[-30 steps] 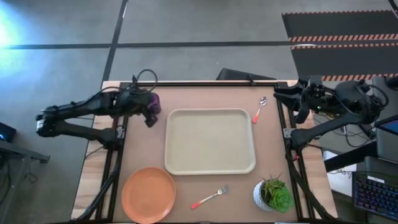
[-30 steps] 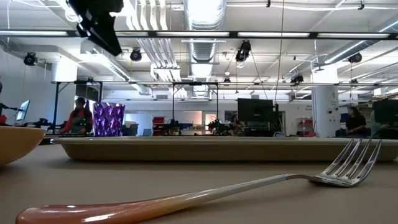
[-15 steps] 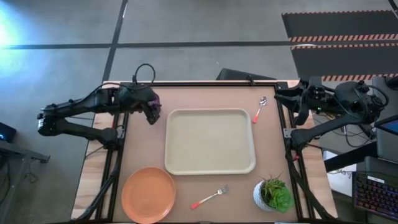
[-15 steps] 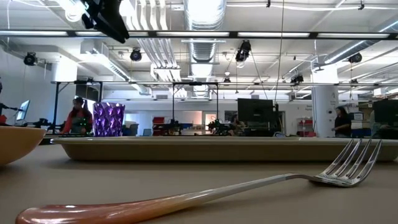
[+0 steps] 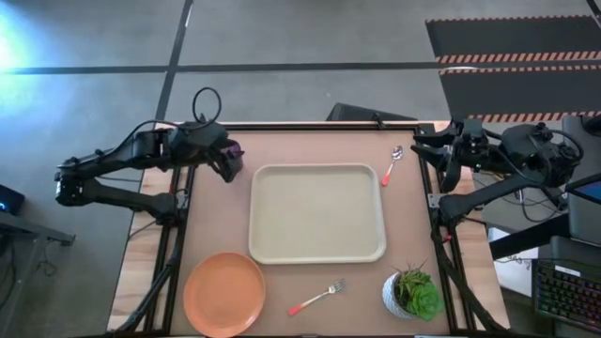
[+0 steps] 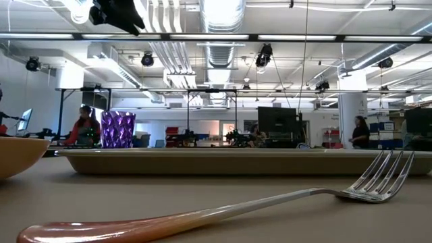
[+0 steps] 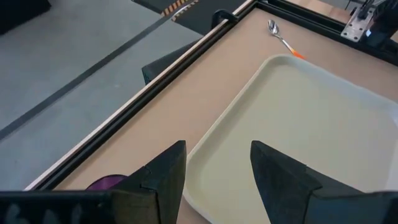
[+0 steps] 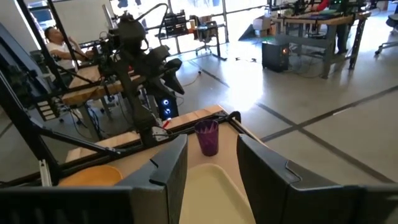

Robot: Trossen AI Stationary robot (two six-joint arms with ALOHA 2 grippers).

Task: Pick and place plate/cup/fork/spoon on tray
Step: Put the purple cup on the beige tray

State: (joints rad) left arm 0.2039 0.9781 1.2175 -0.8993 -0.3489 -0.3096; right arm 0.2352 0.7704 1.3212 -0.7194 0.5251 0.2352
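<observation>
The dark purple cup [image 5: 235,148] stands upright on the table near its far left corner, left of the cream tray [image 5: 317,213]; it also shows in the low view [image 6: 117,129] and beside one finger in the left wrist view [image 7: 106,182]. My left gripper [image 5: 228,163] is open and empty, high above the table next to the cup [image 6: 118,12]. The orange plate [image 5: 224,293] and the fork [image 5: 317,297] lie near the front edge. The spoon [image 5: 392,166] lies right of the tray's far corner. My right gripper [image 5: 441,150] waits open at the table's right edge.
A white pot with a green plant [image 5: 413,293] stands at the front right, beside the tray's near right corner. A dark frame rail [image 5: 310,125] runs along the table's far edge. People show in the room beyond the table [image 6: 86,125].
My left gripper has risen higher above the table and drifted a little toward the far edge, staying open beside the cup. The cup has kept its place.
</observation>
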